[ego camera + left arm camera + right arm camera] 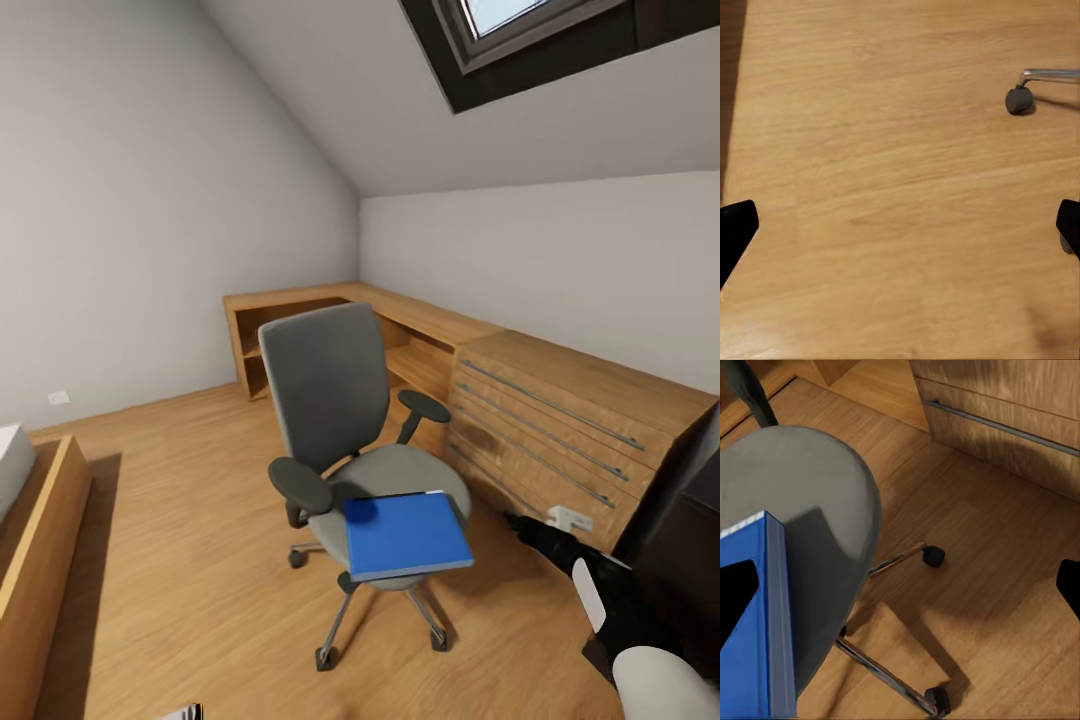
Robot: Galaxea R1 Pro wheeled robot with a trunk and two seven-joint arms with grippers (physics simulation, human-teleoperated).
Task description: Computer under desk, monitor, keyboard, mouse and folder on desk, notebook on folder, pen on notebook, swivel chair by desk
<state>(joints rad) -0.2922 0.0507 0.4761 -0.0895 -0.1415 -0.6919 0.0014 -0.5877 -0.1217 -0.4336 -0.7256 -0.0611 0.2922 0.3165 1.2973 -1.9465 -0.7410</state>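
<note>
The swivel chair (335, 400) stands mid-room on the wooden floor, with its grey back towards the far wall. The blue folder (405, 535) lies flat on the front of its seat and juts over the edge. My right gripper (528, 528) hangs low to the right of the seat, a short way from the folder. In the right wrist view the right gripper (900, 592) is open, with the folder's spine (776, 615) and the grey seat (817, 502) near one fingertip. The left gripper (900, 232) is open over bare floor, near a chair castor (1018, 99).
A light wooden drawer chest (570, 430) stands close to the right of the chair. A low wooden shelf unit (330, 320) runs along the far walls. A wooden frame (40, 560) lies at the left edge. A dark panel (690, 540) shows at the far right.
</note>
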